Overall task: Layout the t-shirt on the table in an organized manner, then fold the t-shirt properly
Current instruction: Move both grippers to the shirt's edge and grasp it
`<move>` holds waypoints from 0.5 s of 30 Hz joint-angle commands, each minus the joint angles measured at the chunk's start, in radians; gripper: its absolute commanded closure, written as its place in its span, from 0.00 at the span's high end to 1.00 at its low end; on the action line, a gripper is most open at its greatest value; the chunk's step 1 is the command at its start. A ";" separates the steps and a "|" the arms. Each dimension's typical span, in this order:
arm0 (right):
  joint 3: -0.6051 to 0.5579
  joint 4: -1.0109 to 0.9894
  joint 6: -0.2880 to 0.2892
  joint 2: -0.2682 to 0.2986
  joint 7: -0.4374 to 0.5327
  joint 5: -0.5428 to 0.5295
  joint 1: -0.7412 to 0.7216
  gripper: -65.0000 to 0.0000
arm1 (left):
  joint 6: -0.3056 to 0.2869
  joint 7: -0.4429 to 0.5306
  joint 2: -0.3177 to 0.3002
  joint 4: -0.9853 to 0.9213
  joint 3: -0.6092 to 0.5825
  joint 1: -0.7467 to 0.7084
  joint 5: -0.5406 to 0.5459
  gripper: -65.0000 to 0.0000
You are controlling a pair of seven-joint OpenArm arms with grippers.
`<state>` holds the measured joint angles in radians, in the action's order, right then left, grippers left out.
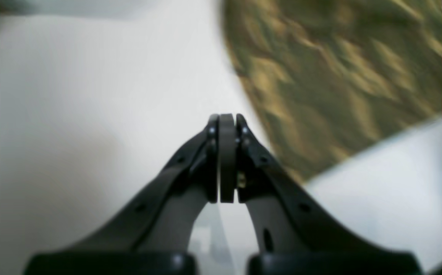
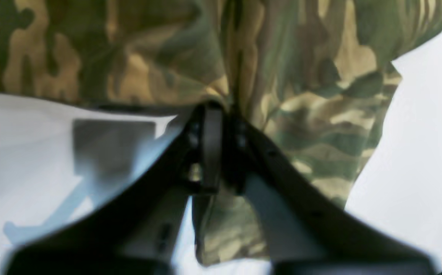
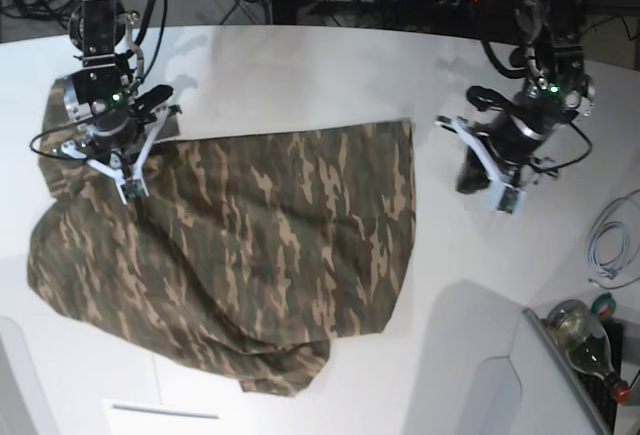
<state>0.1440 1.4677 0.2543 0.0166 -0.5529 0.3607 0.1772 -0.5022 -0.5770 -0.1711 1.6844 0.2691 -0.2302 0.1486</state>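
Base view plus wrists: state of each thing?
t-shirt: spread on the table, rumpled, not folded.
table: white, shirt lying on it.
left gripper: shut, empty, off the shirt.
right gripper: at the shirt's edge, cloth bunched at its fingers; grip unclear.

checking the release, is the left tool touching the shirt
Apart. In the base view the left tool hangs over bare table, with a white gap to the shirt edge. Its wrist view shows shut jaws with no cloth between them.
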 commanded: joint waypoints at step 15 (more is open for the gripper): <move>0.010 0.244 0.063 -0.102 0.069 -0.001 0.132 0.76 | 0.012 0.013 -0.023 -0.310 0.002 0.065 0.451 0.90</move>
<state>0.1524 1.6936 0.3164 -0.0887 -0.4988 0.3595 0.3126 -0.4721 -0.5846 -0.1955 1.3552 0.2737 -0.1738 0.5747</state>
